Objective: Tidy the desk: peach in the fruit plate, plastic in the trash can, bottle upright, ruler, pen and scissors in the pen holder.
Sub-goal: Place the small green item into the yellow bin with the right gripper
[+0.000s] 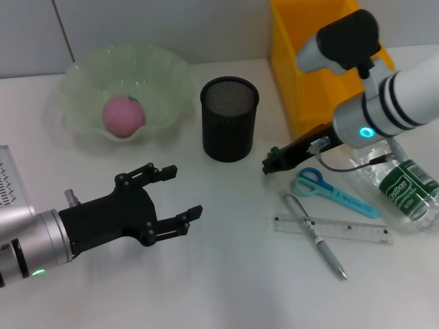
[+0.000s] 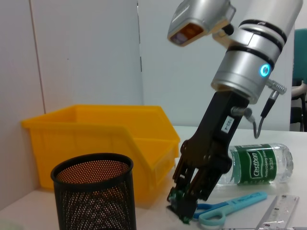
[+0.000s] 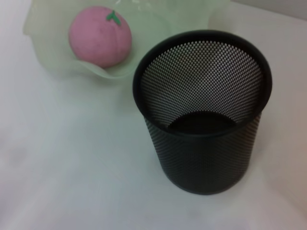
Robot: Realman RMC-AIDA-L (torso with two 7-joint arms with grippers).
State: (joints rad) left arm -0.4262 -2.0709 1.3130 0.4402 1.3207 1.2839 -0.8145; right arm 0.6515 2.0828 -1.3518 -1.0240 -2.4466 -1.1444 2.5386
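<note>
— While hanging at the lower left of the head view, spreads wide and grips nothing. Speaking of the left gripper [image 1: 184, 192], raised clear of the table [image 1: 226, 288].
— Why so wide?
— Probably to stand ready, clear of the work. Nothing near enough to take.
— And the right gripper [image 1: 269, 164]?
— Reaches down from the upper right toward frame centre, tip low between the pen holder [image 1: 230, 120] and the scissors [image 1: 329, 188]. Drawn partly together in the left wrist view, with nothing in between.
— Aims at the scissors?
— Seems so. Moves just beside the blue handles, not touching. Is already closing.
— Count the peach [image 1: 123, 115] as done?
— Yes. Sits in the fruit plate [image 1: 75, 75], upper left.
— Rest of the list?
— Pen [image 1: 315, 236] crossing the ruler [image 1: 343, 229], lower right, both flat, with the scissors just above. Bottle [image 1: 405, 185] on its side at the right edge, below the trash can [image 1: 295, 68] at upper right. The bottle is plastic; cannot tell whether more is inside the bin.
— Pen holder?
— Upright, empty by the right wrist view, close to the tools, so short carries.
— Risk?
— Thin, flat things on a smooth top: hard to pinch, easy to skid.
</note>
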